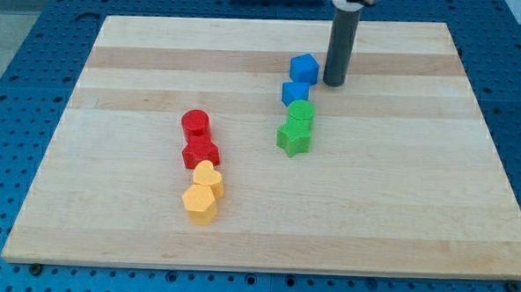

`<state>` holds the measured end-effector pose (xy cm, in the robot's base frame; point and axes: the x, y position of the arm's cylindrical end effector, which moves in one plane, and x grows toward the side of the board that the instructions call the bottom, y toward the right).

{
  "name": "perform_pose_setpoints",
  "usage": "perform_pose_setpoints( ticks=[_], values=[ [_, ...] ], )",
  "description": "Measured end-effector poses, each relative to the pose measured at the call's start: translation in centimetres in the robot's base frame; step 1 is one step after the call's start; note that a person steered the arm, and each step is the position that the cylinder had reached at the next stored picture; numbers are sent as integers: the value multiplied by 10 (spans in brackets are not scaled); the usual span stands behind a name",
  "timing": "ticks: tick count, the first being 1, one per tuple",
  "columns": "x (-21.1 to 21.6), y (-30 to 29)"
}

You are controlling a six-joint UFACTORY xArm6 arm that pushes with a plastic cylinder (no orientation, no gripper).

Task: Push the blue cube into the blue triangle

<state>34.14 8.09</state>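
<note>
The blue cube (304,69) sits on the wooden board near the view's top, right of centre. The blue triangle (294,94) lies just below it, no gap showing between them. My tip (335,83) stands on the board just right of the blue cube, close to its right side; I cannot tell whether it touches. The rod rises straight up out of the view's top.
A green cylinder (301,112) touches the triangle's lower side, with a green star (294,138) below it. Left of centre are a red cylinder (194,123), a red star (200,152), a yellow heart (209,176) and a yellow hexagon (200,203). The board (417,188) lies on a blue perforated table.
</note>
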Motion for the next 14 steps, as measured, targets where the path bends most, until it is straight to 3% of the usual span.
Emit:
perform_pose_setpoints(
  ticks=[1,3,5,8,11,14],
  values=[
    [1,-22],
    [-4,0],
    [-37,0],
    [-7,0],
    [-39,9],
    [-18,-3]
  ],
)
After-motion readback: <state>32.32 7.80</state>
